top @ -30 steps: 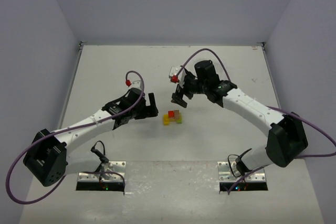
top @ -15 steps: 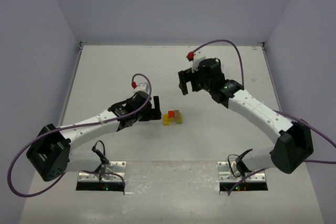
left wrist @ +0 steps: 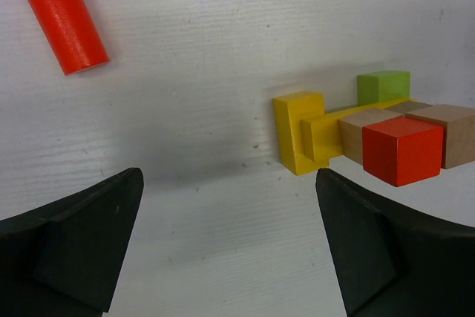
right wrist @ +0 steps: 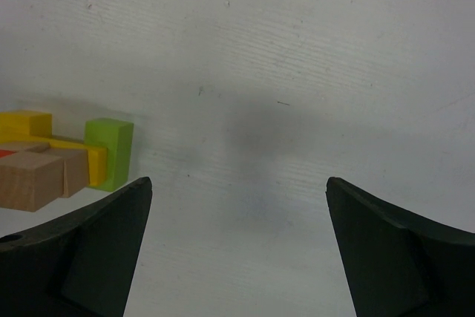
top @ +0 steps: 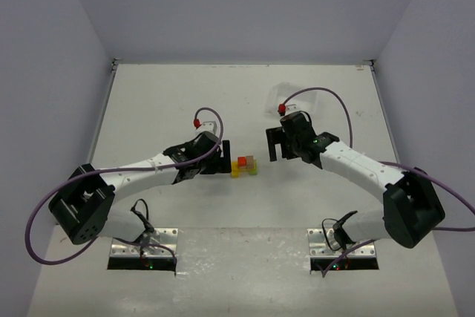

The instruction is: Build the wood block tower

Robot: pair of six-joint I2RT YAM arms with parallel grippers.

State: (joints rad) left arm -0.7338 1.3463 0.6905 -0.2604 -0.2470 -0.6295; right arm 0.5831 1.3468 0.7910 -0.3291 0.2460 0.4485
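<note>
The only container in sight is a clear plastic tray (top: 280,93), a faint see-through shape on the far half of the white counter (top: 163,102) behind the right arm; it is too pale from above to tell whether anything lies in it. The wood block tower (top: 244,165) stands near the middle of the counter, well apart from the tray and between the two claws. It is a compact stack, several levels high. In the left wrist view a yellow block (left wrist: 297,135) stands upright at one end. A yellow bar runs from it to a green block (left wrist: 383,85) at the other end. A red cube (left wrist: 401,150) sits above that bar, with plain brown blocks (left wrist: 445,131) pressed close beside and beneath it. The right wrist view shows the opposite side, where the green block (right wrist: 110,150) stands upright at the near end, with yellow behind it and a brown block in front. The left claw (top: 221,155) sits just beside the tower, released with its fingers spread wide and nothing between them. The right claw (top: 276,145) is near the tower's other side, likewise spread apart and holding nothing. A red cylinder (left wrist: 63,16) lies on its side on the counter, apart from the tower.
</note>
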